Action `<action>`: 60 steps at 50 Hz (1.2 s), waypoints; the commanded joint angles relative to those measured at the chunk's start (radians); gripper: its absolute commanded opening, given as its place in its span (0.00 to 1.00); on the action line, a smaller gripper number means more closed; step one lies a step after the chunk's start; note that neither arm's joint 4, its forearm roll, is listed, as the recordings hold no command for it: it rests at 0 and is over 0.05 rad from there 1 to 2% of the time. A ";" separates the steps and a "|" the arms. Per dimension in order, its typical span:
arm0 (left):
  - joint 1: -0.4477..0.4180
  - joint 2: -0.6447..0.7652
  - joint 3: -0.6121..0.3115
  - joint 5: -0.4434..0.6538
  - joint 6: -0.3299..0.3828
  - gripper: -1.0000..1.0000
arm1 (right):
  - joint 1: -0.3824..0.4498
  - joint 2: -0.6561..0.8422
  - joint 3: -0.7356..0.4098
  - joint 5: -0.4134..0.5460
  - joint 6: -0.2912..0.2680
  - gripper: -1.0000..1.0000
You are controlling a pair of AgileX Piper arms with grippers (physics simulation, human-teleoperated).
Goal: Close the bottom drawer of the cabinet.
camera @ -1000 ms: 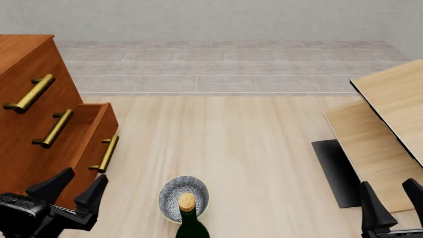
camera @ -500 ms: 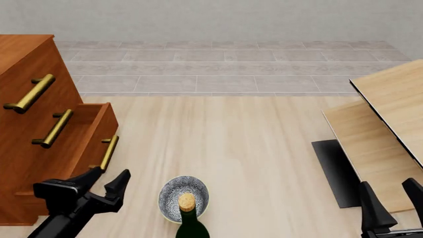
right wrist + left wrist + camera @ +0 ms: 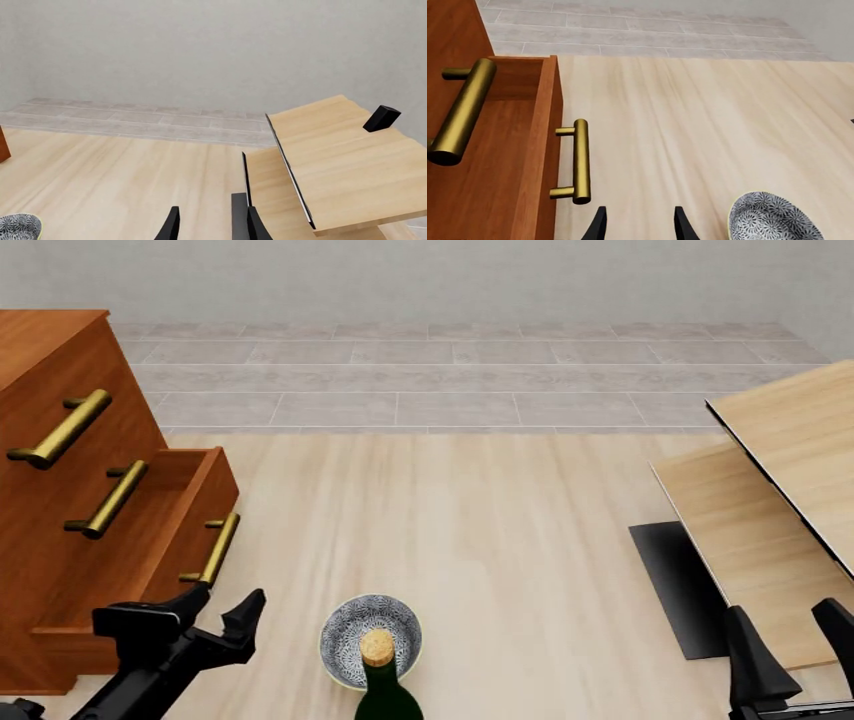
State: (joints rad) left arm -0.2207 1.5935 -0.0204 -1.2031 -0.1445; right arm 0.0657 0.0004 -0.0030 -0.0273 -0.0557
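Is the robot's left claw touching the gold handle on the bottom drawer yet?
Apart. In the left wrist view, bare table shows between the left gripper and the handle of the bottom drawer.

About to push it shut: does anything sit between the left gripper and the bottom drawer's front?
Nothing visible does. The left gripper is open just short of the bottom drawer, near its handle; the bowl lies aside.

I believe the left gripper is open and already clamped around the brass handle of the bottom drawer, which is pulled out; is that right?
Not quite. The left gripper is open, and the bottom drawer is pulled out, but the gripper is not around the brass handle. The left wrist view shows its fingertips just short of the handle with nothing between them.
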 commanded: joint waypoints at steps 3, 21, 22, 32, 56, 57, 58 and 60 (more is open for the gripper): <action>0.083 0.132 -0.066 -0.017 0.028 1.00 | 0.001 0.000 0.001 -0.002 -0.005 1.00; 0.178 0.246 -0.135 -0.017 0.092 1.00 | 0.004 0.000 0.001 -0.004 -0.011 1.00; 0.183 0.250 -0.137 -0.017 0.095 1.00 | 0.004 0.000 0.001 -0.005 -0.011 1.00; 0.207 0.263 -0.140 -0.017 0.112 1.00 | 0.004 0.000 0.001 -0.005 -0.012 1.00; 0.289 0.289 -0.165 -0.017 0.208 1.00 | 0.009 0.000 0.001 -0.007 -0.019 1.00; 0.289 0.288 -0.164 -0.017 0.211 1.00 | 0.009 0.000 0.001 -0.007 -0.019 1.00; 0.289 0.288 -0.164 -0.017 0.211 1.00 | 0.010 0.000 0.001 -0.007 -0.019 1.00; 0.290 0.291 -0.166 -0.017 0.211 1.00 | 0.010 0.000 0.001 -0.008 -0.019 1.00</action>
State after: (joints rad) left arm 0.0769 1.7834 -0.1221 -1.2200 0.0410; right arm 0.0737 0.0003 -0.0024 -0.0337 -0.0727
